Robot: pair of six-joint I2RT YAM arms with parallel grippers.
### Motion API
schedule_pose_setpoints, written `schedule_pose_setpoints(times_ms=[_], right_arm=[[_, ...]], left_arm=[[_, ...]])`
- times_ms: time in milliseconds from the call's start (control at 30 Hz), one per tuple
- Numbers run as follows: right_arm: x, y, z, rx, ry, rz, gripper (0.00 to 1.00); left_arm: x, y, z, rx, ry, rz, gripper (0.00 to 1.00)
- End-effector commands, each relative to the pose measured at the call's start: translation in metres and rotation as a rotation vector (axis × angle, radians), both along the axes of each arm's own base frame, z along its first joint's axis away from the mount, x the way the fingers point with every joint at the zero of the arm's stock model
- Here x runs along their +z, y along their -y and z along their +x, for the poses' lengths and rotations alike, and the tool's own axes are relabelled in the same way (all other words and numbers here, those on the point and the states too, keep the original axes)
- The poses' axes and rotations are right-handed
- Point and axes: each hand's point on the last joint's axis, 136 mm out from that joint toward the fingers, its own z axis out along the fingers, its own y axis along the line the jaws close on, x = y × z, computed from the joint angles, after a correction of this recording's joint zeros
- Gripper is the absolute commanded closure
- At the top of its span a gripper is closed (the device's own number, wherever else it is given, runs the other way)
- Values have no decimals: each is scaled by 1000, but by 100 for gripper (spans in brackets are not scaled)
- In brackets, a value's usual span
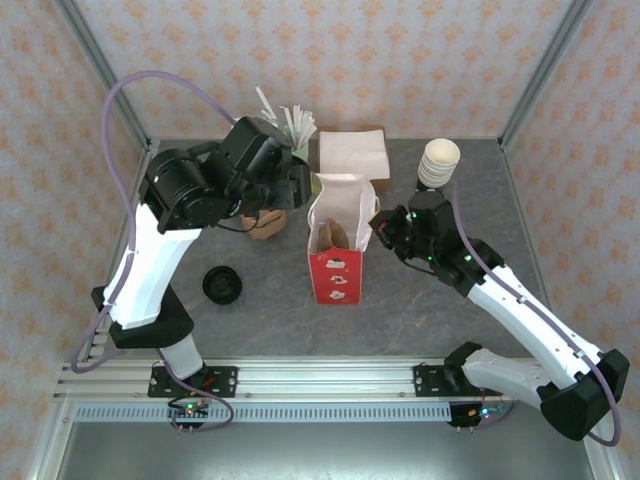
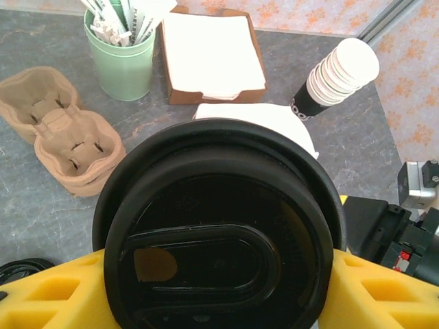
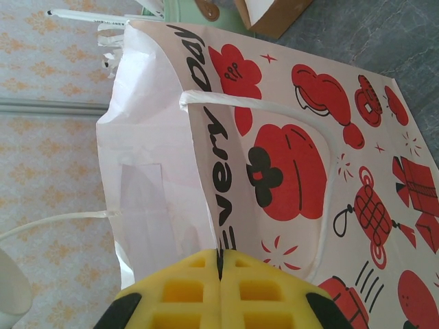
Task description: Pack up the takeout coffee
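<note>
- Two arms were seen in the top view over a grey, stone-patterned table (image 1: 450,300). The left gripper (image 1: 296,182) was raised beside the open mouth of the paper bag (image 1: 336,262), and the right gripper (image 1: 382,228) was set against the bag's right rim. A spare black lid (image 1: 222,285) lay well apart on the left.
- From the left wrist, the takeout coffee (image 2: 219,233) was found clasped between the yellow fingers (image 2: 48,296), with the bag's white rim just behind it. The cup was judged not yet over the opening. It would best be carried level across the rim, centred, and lowered upright before being let go, so that the thin paper wall was not snagged.
- Beyond the cup, a mint cup of straws (image 2: 123,62), a napkin tray (image 2: 212,55), a stack of paper cups (image 2: 339,72) and a cardboard carrier (image 2: 65,130) were noted on the same mottled surface.
- From the right wrist, the jaws were seen clenched on the bag's upper edge, the paper pinched in their seam. That pinch was judged necessary to steady the bag and hold its mouth wide.
- Peach patterned wall panels and metal corner posts were seen enclosing the table.
</note>
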Motion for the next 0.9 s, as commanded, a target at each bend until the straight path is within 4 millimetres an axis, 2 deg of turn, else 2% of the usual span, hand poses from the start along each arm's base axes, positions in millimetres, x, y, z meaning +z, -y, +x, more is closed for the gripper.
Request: schedule_pose_setpoints(times_ms=[0, 133, 233, 400, 567, 867], right_arm=[[0, 2, 5, -31, 16, -9, 100], [1, 7, 2, -35, 19, -33, 100], [1, 10, 1, -43, 19, -43, 100], [-1, 10, 1, -43, 14, -45, 100], [-3, 10, 3, -49, 13, -49, 100], [-9, 10, 3, -52, 4, -55, 100]], left_arm=[[18, -27, -10, 28, 67, 30, 37], [21, -42, -10, 72, 98, 68, 37], [23, -45, -10, 78, 105, 69, 37], [30, -31, -10, 31, 116, 3, 38], [32, -7, -12, -49, 109, -54, 39], [48, 14, -20, -133, 156, -115, 39]])
